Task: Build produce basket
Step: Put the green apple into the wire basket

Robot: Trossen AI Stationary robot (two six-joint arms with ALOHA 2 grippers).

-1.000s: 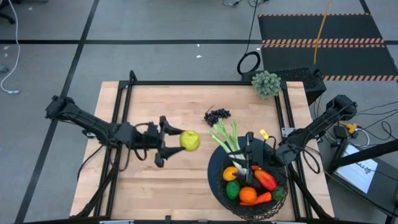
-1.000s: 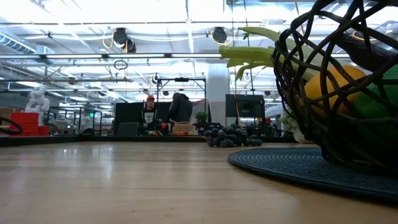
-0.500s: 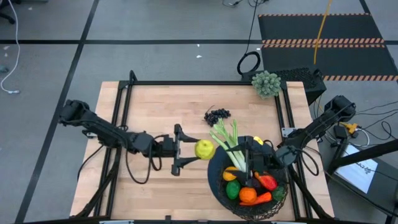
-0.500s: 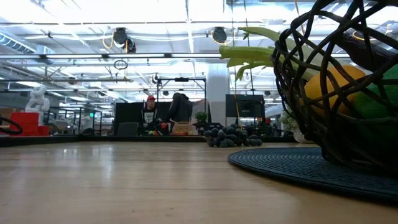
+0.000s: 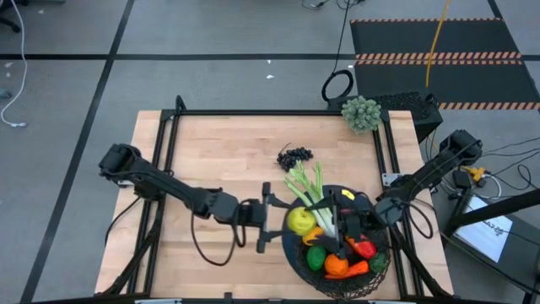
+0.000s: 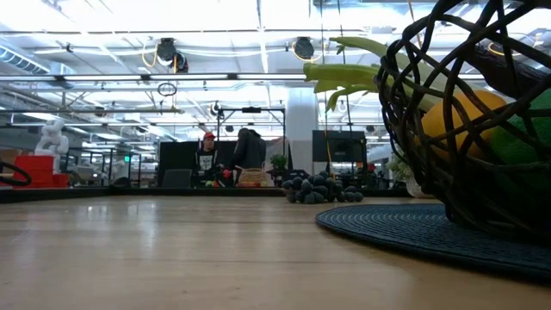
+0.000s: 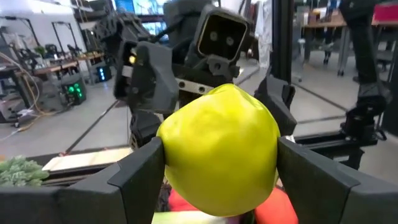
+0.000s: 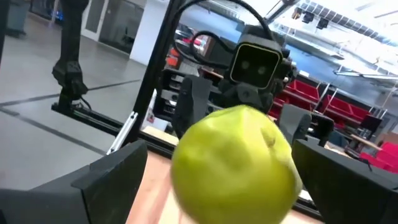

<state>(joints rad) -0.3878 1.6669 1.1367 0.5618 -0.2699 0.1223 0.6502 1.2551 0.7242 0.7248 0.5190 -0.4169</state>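
The black wire basket (image 5: 375,274) stands at the table's near right on a dark mat and holds several toy fruits and vegetables. The celery stalk (image 5: 305,187) leans out over its far left rim. Dark grapes (image 5: 294,156) lie on the wood beyond it. My left gripper (image 5: 288,221) is shut on a yellow-green round fruit (image 5: 302,221) above the basket's left rim. My right gripper (image 5: 331,221) is open over the basket. It faces the fruit (image 8: 233,165), its fingers wide on either side and apart from it. My left gripper pinches the yellow-green fruit by its two opposite sides (image 7: 166,163) between its two fingers (image 7: 140,177). The fingers come level from the table's left. The fruit is lifted clear, above the basket's left rim.
A grey-green bumpy clump (image 5: 361,112) sits at the table's far right corner. In the low view the basket's wire wall (image 6: 448,138) fills the right side, with the grapes (image 6: 323,188) farther back. Bare wood lies left of the basket.
My left gripper has carried the yellow-green fruit from the table's middle toward the right and near edges, until it is above the basket's left rim. The fruit has stayed level in the hold and clear of the table.
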